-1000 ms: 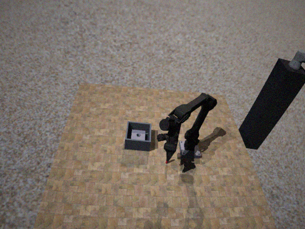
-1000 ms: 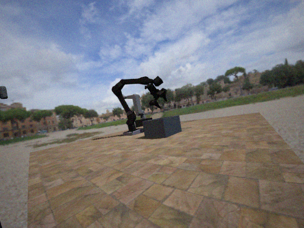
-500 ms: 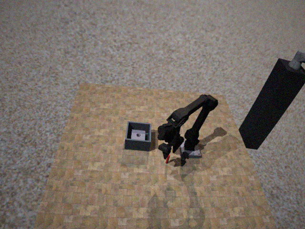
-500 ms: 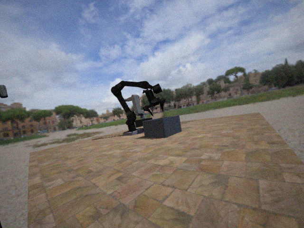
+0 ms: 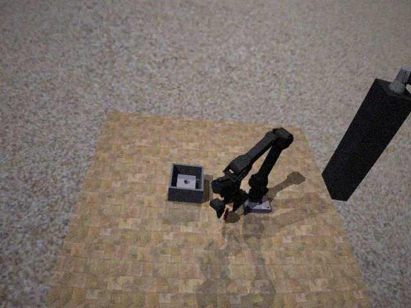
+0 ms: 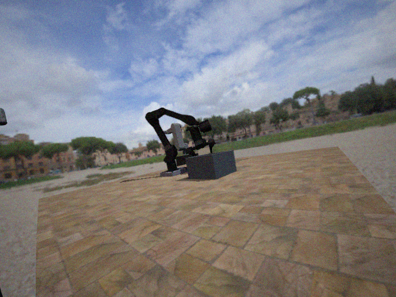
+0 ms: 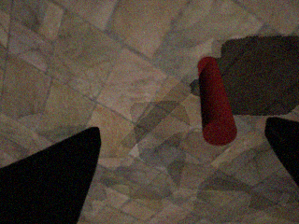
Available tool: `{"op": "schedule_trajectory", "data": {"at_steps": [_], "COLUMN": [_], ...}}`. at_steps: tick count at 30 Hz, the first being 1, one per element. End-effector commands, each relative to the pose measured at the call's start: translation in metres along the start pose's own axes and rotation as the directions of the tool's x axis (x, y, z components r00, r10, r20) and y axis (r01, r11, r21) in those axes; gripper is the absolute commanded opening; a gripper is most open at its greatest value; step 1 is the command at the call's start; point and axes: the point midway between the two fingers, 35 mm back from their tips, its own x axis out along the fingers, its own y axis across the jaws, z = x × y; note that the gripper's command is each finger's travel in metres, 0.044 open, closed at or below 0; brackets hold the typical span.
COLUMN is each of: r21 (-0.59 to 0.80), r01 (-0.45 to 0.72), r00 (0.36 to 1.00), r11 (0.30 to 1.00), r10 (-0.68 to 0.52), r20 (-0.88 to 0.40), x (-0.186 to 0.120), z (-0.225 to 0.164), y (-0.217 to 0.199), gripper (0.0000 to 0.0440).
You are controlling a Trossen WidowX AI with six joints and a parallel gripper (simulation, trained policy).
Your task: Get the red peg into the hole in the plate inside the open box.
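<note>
Top view: a tiled surface has the open box left of its middle, nearer the far edge than the near one. The plate with its hole lies at the bottom. Right of the box, the arm rises from a base plate toward the right edge. The gripper is spread wide, with nothing between its fingers; the red peg lies outside the box, on the side toward the near edge. A tall dark block stands by the right edge.

Exterior view: the box, near the far edge, between its corners, blocks sight of the peg and part of the gripper.

Wrist view: the peg is near the right-hand fingertip of the open gripper, untouched, beside a dark shadow.

In the top view, the jaws have shifted left and up the frame, uncovering more of the red peg. In the exterior view, they have dropped closer to the box's rim line.
</note>
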Motion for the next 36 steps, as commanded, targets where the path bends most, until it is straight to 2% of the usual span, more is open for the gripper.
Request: {"op": "schedule_trajectory", "data": {"at_steps": [1, 5, 7, 23, 36], "r21": [0.036, 0.079, 0.102, 0.168, 0.022], "r01": [0.006, -0.003, 0.001, 0.040, -0.059], "r00": [1.000, 1.000, 1.000, 0.999, 0.996], "r11": [0.999, 0.997, 0.995, 0.985, 0.998], "r10": [-0.007, 0.001, -0.003, -0.034, 0.057], "r20": [0.013, 0.024, 0.025, -0.041, 0.069], "x": [0.015, 0.028, 0.033, 0.036, -0.007], "z": [0.003, 0.006, 0.007, 0.011, 0.024], "y": [-0.004, -0.007, -0.009, -0.015, 0.002], "gripper": [0.0440, 0.0432, 0.0398, 0.0000, 0.0012]}}
